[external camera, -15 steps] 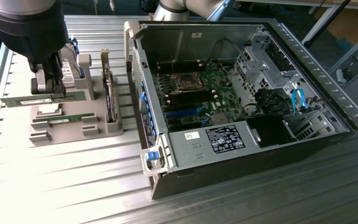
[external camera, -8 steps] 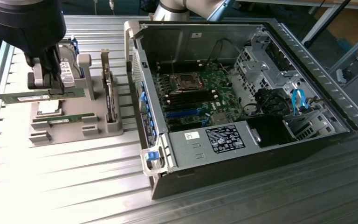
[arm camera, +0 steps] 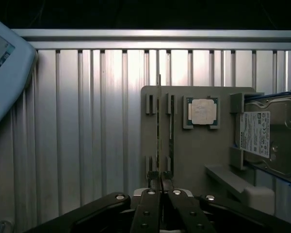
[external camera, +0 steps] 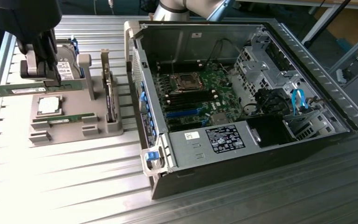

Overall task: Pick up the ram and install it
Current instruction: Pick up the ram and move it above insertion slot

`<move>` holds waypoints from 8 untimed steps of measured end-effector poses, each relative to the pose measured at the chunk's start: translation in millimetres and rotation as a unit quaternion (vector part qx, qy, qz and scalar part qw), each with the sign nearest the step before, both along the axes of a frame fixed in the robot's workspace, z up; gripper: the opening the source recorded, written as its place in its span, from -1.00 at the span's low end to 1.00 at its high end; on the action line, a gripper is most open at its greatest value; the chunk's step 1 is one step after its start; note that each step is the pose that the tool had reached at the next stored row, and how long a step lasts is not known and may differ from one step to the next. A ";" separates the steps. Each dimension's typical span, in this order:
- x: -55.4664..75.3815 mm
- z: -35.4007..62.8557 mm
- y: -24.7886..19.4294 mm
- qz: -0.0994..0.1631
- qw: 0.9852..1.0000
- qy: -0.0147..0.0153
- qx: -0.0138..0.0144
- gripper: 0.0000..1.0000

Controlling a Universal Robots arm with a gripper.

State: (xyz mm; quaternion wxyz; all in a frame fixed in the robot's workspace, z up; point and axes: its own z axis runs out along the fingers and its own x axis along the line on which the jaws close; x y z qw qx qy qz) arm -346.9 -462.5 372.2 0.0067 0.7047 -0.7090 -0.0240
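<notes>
Tray [external camera: 73, 133] of grey plastic, near the bench [external camera: 73, 186] edge at the exterior view's left, carries a silver processor [external camera: 48, 105], a hard drive [arm camera: 276, 141] and an upright dark card [external camera: 108, 98]. Beside it the open computer case [external camera: 191, 39] shows its motherboard [external camera: 191, 93]. I see the end effector [external camera: 44, 82] clenched on the ram [external camera: 17, 89], grasping the green stick by its long edge over the tray's slots.

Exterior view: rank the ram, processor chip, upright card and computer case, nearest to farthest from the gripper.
1. ram, clamped by the gripper.
2. processor chip, on the gray fixture just below.
3. upright card, on the fixture's side toward the exterior view's right.
4. computer case, farthest on the exterior view's right.
</notes>
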 end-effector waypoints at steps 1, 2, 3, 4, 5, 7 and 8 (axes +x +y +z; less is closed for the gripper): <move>0.0 2.0 0.0 0.000 1.000 0.000 0.000 -0.76; 0.0 3.9 0.0 0.000 1.000 0.000 0.000 -0.76; 0.0 5.7 0.0 0.000 1.000 0.000 0.000 -0.76; 0.0 7.5 0.0 0.000 1.000 0.000 0.000 -0.76; 0.0 9.3 0.0 0.000 1.000 0.000 0.000 -0.76; 0.0 12.9 0.0 0.000 1.000 0.000 0.000 -0.76; 0.0 14.7 0.0 0.000 1.000 0.000 0.000 -0.76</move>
